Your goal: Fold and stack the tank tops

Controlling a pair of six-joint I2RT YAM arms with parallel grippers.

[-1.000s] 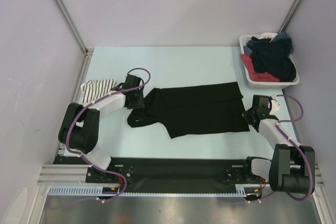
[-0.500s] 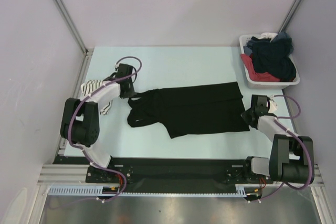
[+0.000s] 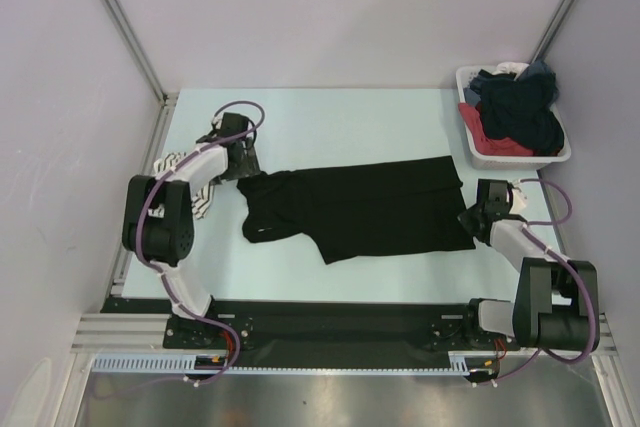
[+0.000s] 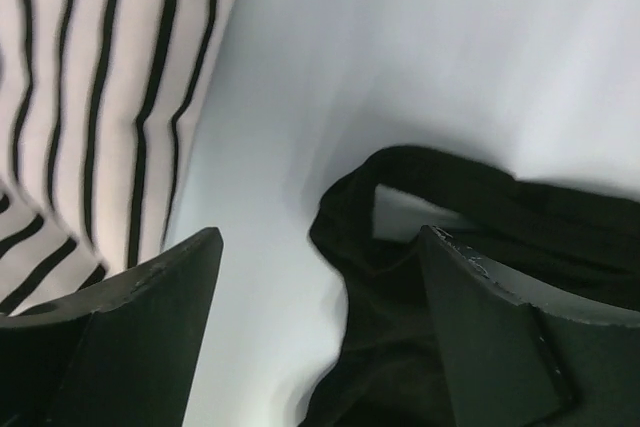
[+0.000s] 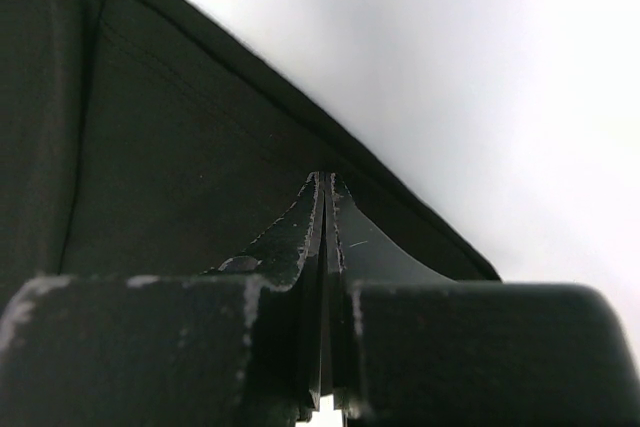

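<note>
At the table's point(image 3: 350, 117) far right corner sits one white basket point(image 3: 520, 159) heaped with dark and red clothes. Two tops lie out: the black tank top point(image 3: 370, 207) spread mid-table, and the striped tank top point(image 3: 172, 161) at left, partly hidden by the left arm point(image 3: 195, 172). Between them the left gripper point(image 3: 243, 159) gapes wide. At the black top's right edge the right gripper point(image 3: 470, 219) is pressed together.

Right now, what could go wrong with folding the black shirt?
1. The left gripper hangs open over the black tank top's looped strap; closing might catch just that strap, giving a crooked fold.
2. The striped tank top lies close beside that gripper and could get snagged too.
3. The right gripper is shut at the hem, but I can't tell whether it pinches cloth; if not, the hem may slide.
</note>
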